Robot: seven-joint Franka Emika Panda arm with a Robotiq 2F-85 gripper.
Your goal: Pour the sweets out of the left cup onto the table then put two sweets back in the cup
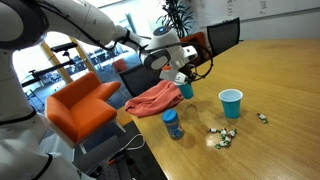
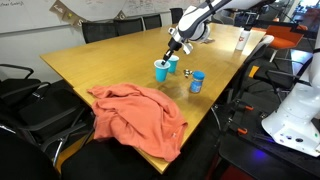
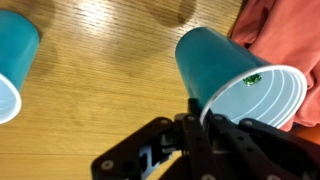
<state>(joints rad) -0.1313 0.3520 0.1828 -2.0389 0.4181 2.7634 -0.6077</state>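
Observation:
My gripper (image 1: 181,80) (image 2: 177,50) (image 3: 198,112) is shut on the rim of the left cup (image 1: 186,91) (image 2: 173,64) (image 3: 225,70), a deep teal cup held above the table beside the cloth. In the wrist view one green sweet (image 3: 253,78) shows inside the cup. Several sweets (image 1: 222,137) lie scattered on the table (image 1: 270,80) near its front edge, and one more sweet (image 1: 262,117) lies apart. Sweets can be made out on the table (image 2: 90,60) in the exterior view from the cloth's side.
A light-cyan cup (image 1: 231,102) (image 2: 160,70) (image 3: 14,65) stands upright near the held cup. A blue lidded bottle (image 1: 171,124) (image 2: 196,82) stands by the table edge. A salmon cloth (image 1: 153,98) (image 2: 140,115) (image 3: 285,30) lies beside the cups. An orange chair (image 1: 82,105) stands off the table.

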